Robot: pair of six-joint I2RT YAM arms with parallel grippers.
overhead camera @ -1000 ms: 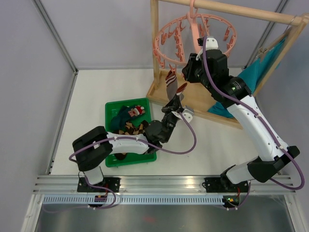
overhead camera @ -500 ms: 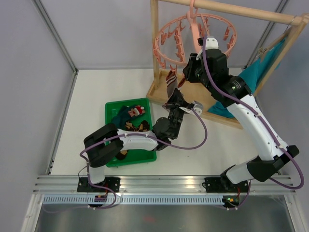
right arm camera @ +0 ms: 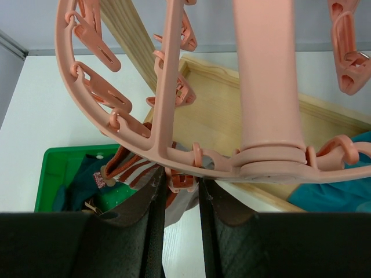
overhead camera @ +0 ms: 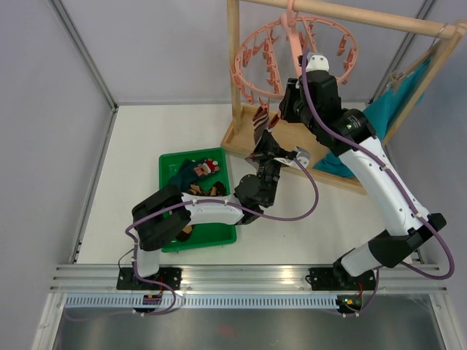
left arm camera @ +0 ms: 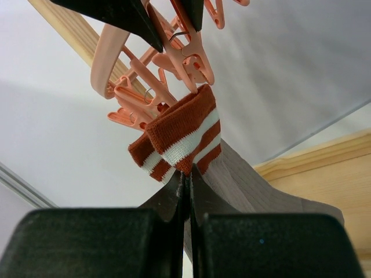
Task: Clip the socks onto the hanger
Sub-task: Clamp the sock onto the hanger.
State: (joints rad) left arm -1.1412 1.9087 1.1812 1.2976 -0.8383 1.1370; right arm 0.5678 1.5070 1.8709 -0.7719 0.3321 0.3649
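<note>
Our left tool (left arm camera: 186, 180) pinches the striped sock (left arm camera: 184, 130) just below its cuff; the cuff touches a peg (left arm camera: 194, 63) of the hanger (right arm camera: 165, 87); our right tool (right arm camera: 177, 191) squeezes that peg; other socks (overhead camera: 198, 173) lie in the green bin (overhead camera: 197, 242).

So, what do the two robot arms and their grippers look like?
The left arm and right arm have white links between bulky black joints. A purple cable loops along each. The left gripper and right gripper end in black tapering fingers.

Left claw (left arm camera: 186, 175) pinched, right claw (right arm camera: 179, 180) clamped, both raised
</note>
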